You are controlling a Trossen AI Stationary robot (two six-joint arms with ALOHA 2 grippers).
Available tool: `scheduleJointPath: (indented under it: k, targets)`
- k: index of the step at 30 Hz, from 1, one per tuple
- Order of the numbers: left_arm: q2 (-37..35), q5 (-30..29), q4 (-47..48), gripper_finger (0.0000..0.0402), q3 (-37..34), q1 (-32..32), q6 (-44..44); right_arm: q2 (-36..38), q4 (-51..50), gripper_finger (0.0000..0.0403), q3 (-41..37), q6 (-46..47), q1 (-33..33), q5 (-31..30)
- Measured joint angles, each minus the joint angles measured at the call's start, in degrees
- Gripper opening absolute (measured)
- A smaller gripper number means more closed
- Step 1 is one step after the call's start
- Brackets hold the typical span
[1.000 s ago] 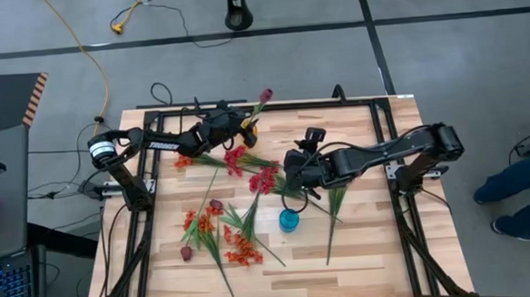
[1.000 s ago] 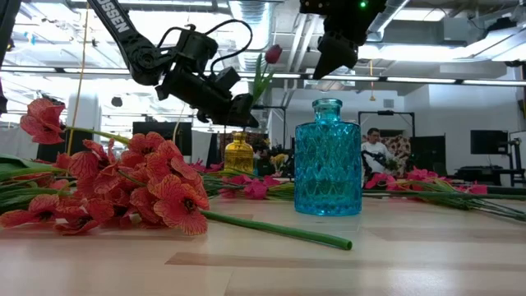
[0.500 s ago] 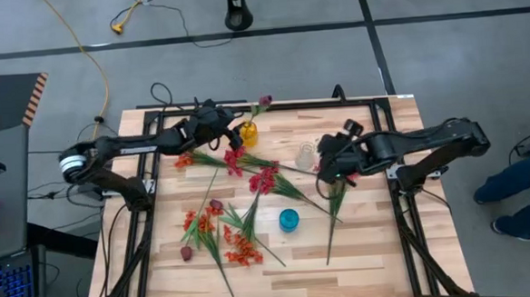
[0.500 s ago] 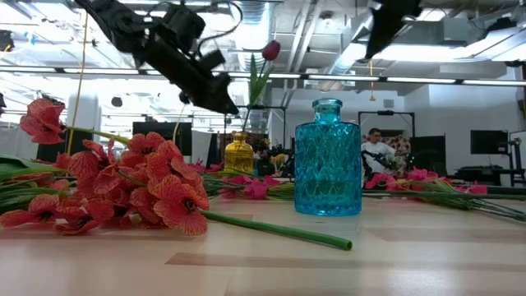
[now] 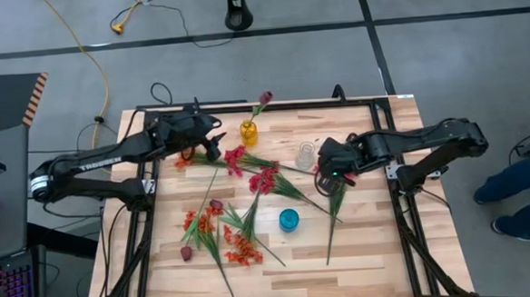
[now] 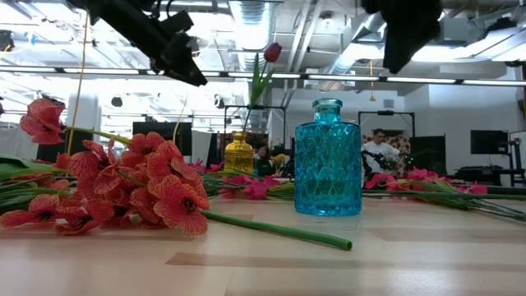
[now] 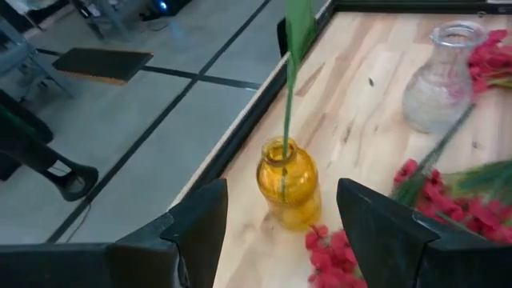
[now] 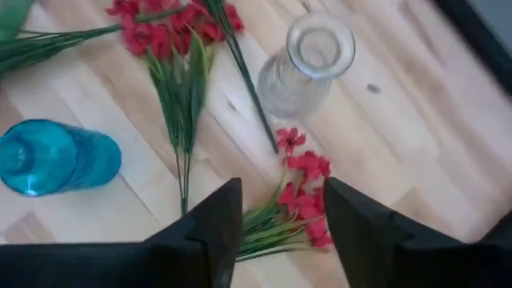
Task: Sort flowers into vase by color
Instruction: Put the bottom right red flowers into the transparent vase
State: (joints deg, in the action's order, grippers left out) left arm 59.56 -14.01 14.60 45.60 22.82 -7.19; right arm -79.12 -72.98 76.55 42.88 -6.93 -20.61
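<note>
Left hand (image 7: 276, 232), fingers spread and empty, hovers just beside the yellow vase (image 7: 289, 182) holding the maroon bud's stem (image 7: 286, 120).

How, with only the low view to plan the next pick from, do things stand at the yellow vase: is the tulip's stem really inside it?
Observer: Yes. The left wrist view shows the tulip stem running down into the neck of the yellow vase. The left gripper is apart from it, jaws open and empty.
Operator: And the right arm? I only see a dark shape overhead.
Observer: The right gripper hangs, jaws open, over a crimson-pink spray lying beside the clear vase.
Operator: Anything in that clear vase?
Observer: Nothing. The right wrist view looks down into its open mouth, and it is empty.
</note>
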Motion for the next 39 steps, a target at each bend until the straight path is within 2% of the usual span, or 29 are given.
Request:
scheduleJointPath:
  k: [5,9,17,24,31,35,39]
  targets:
    - [-1.9,0.0,3.1,0.0224,0.0,-0.9,0.5,-4.6,-5.0,0.0258,0.0,6.5,2.1,7.3]
    - [-1.8,-0.1,4.0,0.0224,0.0,-1.5,0.5,-8.5,-8.4,0.0266,0.0,10.1,3.0,13.2]
    - [-1.4,-0.1,4.6,0.0224,0.0,-3.0,1.0,-15.7,-9.2,0.0266,0.0,16.5,1.6,14.8]
    - [-1.4,-0.1,4.5,0.0224,0.0,-4.6,1.0,-19.3,-9.2,0.0265,0.0,23.8,-2.9,15.5]
    - [-1.4,0.0,4.5,0.0224,0.0,-6.1,0.3,-16.2,-8.7,0.0265,-1.0,33.4,-5.7,15.1]
    - [-1.4,0.0,4.5,0.0224,0.0,-6.5,-0.3,-10.5,-4.6,0.0265,-7.6,39.6,-6.1,15.3]
    - [-1.4,0.0,4.5,0.0224,0.0,-6.5,-0.5,-3.5,6.5,0.0265,-17.0,47.9,-6.2,16.1]
